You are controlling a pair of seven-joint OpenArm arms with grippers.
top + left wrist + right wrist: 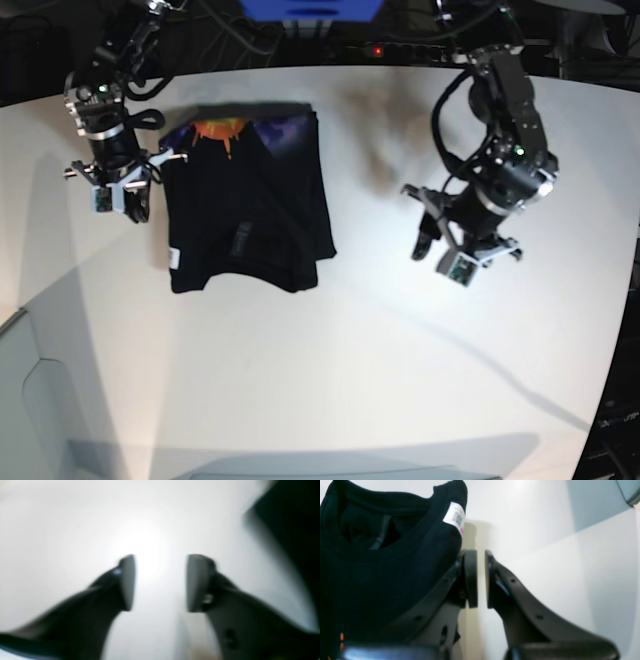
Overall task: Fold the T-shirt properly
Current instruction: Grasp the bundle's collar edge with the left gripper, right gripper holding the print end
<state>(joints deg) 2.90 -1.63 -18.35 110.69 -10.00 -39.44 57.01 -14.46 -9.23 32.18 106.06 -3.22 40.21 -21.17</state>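
1. I saw a white table (pixel 330 370) filling the base view, with broad soft shadows across it.
2. Behind its far edge ran dark cables and a blue box (pixel 310 10).
3. The T-shirt (pixel 245 205) lay folded on the table's far side, its white label (pixel 454 517) at one edge.
4. My right gripper (pixel 481 578) hung just beside the shirt, jaws nearly together on nothing.
5. My left gripper (pixel 160 582) stood well apart from it, jaws parted and empty.
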